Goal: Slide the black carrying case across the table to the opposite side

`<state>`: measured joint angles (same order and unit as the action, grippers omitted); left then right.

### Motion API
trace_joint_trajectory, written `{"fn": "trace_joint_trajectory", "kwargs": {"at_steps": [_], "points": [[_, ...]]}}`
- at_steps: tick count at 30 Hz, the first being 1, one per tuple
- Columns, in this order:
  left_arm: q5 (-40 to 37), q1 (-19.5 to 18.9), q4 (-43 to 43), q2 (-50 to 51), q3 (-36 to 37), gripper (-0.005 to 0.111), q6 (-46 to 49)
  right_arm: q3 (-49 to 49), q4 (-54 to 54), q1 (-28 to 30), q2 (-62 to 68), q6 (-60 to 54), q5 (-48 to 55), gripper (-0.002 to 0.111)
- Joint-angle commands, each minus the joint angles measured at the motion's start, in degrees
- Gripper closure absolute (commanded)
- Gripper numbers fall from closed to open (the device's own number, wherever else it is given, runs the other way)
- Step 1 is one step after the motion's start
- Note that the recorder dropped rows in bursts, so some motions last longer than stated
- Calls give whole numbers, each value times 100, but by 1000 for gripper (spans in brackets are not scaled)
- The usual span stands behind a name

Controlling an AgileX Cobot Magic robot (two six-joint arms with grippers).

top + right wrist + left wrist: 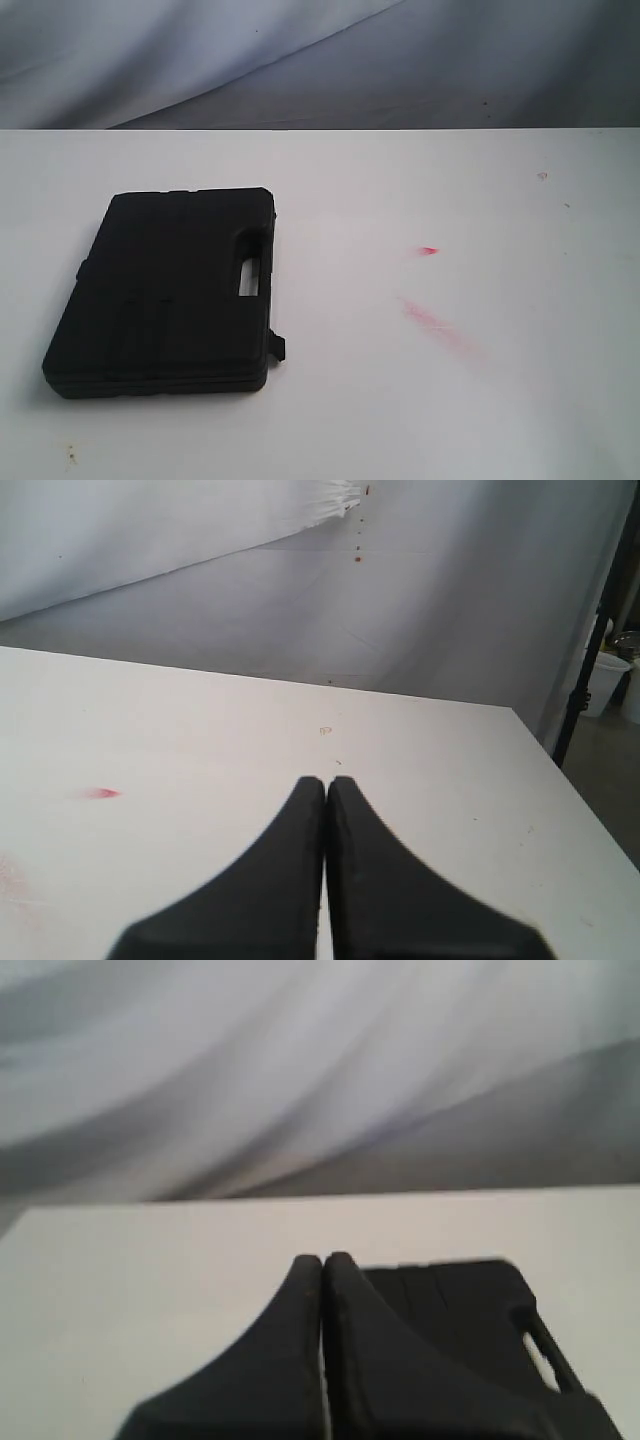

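The flat black case [165, 295] lies on the left half of the white table [400, 400], its handle cutout facing the middle of the table. Neither arm shows in the exterior view. In the left wrist view my left gripper [322, 1260] is shut with nothing between its fingers, and the case [460, 1310] lies just beyond it, partly hidden behind one finger. My right gripper [325, 782] is shut and empty over bare table [200, 740]; the case is out of that view.
Red smears [435, 325] and a small red mark [428, 250] sit right of centre on the table; the mark [100, 793] also shows in the right wrist view. A grey backdrop [320, 60] hangs behind. The table's side edge [570, 790] drops to the floor.
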<state>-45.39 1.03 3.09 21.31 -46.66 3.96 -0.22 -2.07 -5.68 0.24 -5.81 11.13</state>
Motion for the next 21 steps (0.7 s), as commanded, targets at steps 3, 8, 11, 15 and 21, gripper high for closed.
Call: {"fn": "trace_joint_trajectory", "kwargs": {"at_steps": [3,8,11,15,21], "points": [[-2457,25,122,1967,-1228,107,47,22,21,38,-24,34,2,108],[-2457,25,606,3023,-1482,107,-285,22,21,38,-24,34,2,108],[-2457,25,1275,3313,-1492,107,11,22,21,38,-24,34,2,108],[-2457,25,1622,3641,-1494,107,321,22,21,38,-24,34,2,108],[-2457,25,1739,4391,-1494,107,73,22,21,38,-24,34,2,108]]}}
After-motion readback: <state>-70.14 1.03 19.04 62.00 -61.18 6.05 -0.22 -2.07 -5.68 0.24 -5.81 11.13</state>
